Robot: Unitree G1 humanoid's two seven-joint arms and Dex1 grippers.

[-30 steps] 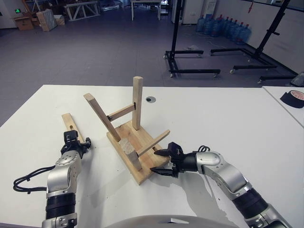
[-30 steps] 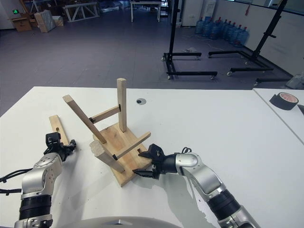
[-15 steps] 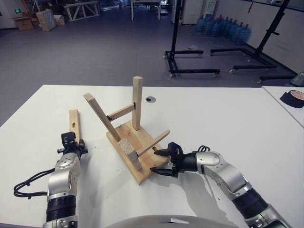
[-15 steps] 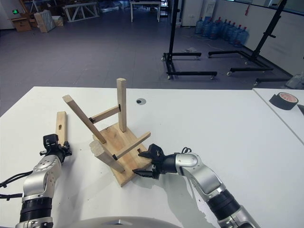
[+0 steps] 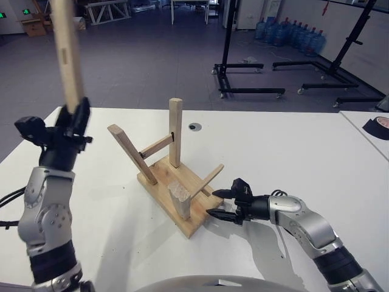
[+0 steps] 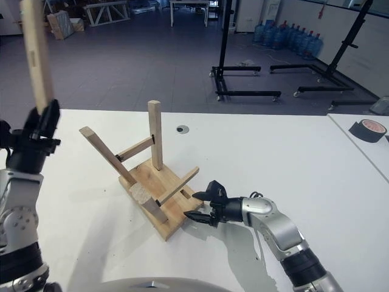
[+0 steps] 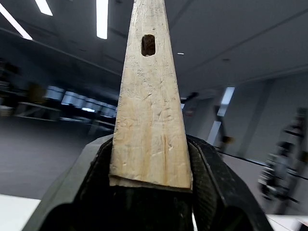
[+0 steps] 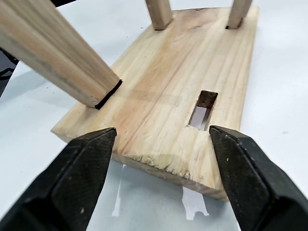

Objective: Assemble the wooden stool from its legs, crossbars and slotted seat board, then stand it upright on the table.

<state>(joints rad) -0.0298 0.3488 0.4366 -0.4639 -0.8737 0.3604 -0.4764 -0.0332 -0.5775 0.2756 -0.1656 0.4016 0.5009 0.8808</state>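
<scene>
The slotted seat board lies flat on the white table with one upright leg, one tilted leg, a crossbar between them, and a short leg near the front. My left gripper is raised at the table's left and is shut on a loose wooden leg that slants up and forward; its mortise hole faces the wrist camera. My right gripper is open at the board's near right corner, its fingers spread, with an empty slot ahead of one of them.
A black tape roll lies at the table's far right edge. A small round grommet sits behind the stool. A black cable trails off the left side. Black rack stands are on the floor beyond the table.
My left arm has lifted the loose leg off the table and swung it up into the air. The right gripper stays open at the board's corner. The head camera shifted slightly.
</scene>
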